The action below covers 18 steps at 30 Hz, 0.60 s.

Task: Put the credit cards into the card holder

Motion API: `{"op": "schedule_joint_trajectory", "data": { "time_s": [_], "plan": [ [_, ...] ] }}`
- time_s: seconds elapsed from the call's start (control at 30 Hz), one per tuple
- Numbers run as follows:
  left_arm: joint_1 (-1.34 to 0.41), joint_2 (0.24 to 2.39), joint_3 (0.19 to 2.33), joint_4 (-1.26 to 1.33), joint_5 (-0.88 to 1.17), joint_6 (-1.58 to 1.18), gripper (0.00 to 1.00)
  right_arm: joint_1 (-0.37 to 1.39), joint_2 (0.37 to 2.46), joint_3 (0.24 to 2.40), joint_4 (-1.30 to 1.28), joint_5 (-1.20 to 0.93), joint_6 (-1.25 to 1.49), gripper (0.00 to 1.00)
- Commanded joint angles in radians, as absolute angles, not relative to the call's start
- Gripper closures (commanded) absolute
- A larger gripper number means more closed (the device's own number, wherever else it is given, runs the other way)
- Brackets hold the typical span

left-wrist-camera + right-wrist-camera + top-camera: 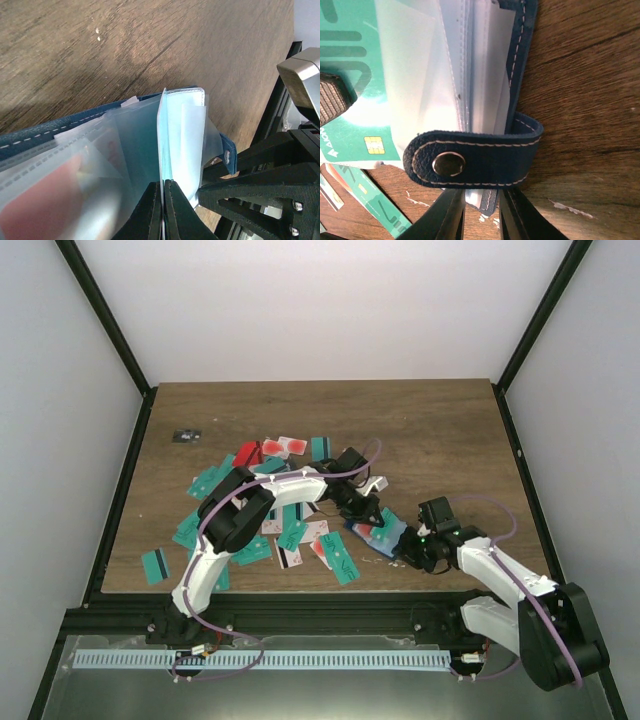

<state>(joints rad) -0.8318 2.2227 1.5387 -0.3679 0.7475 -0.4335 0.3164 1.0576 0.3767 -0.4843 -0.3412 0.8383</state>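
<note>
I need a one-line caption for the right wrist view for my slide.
Right gripper grips the edge of the open navy-blue stitched card holder, its snap tab across clear plastic sleeves.

Dark wood table [450, 440], plain white walls [320, 300] — black corner posts [106, 315]

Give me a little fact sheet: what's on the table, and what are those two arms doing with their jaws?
Surface: wooden table
Loose items: credit cards, mostly teal, some red or white, scattered left of centre
Card holder: navy, open, clear sleeves showing
Clasp tab: navy with a metal snap
Left jaws: closed on a teal card at the holder
Right jaws: pinching the holder's edge by the clasp tab
Also there: small dark object, far left
</note>
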Motion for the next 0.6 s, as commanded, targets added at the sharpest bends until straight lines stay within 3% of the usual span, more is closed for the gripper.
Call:
{"op": "schedule_joint_trajectory", "data": {
  "time_s": [0.0, 0.57],
  "plan": [
    [-0.841, 2.247, 1.544, -0.398, 0.712, -0.385, 0.96, 0.313, 1.079, 0.340, -0.504, -0.325, 0.827, 0.78],
    [-0.871, 2.240, 1.464, -0.323, 0.767, -0.468, 0.96, 0.312, 1.082, 0.388, -0.481, -0.337, 0.794, 0.76]
  ]
}}
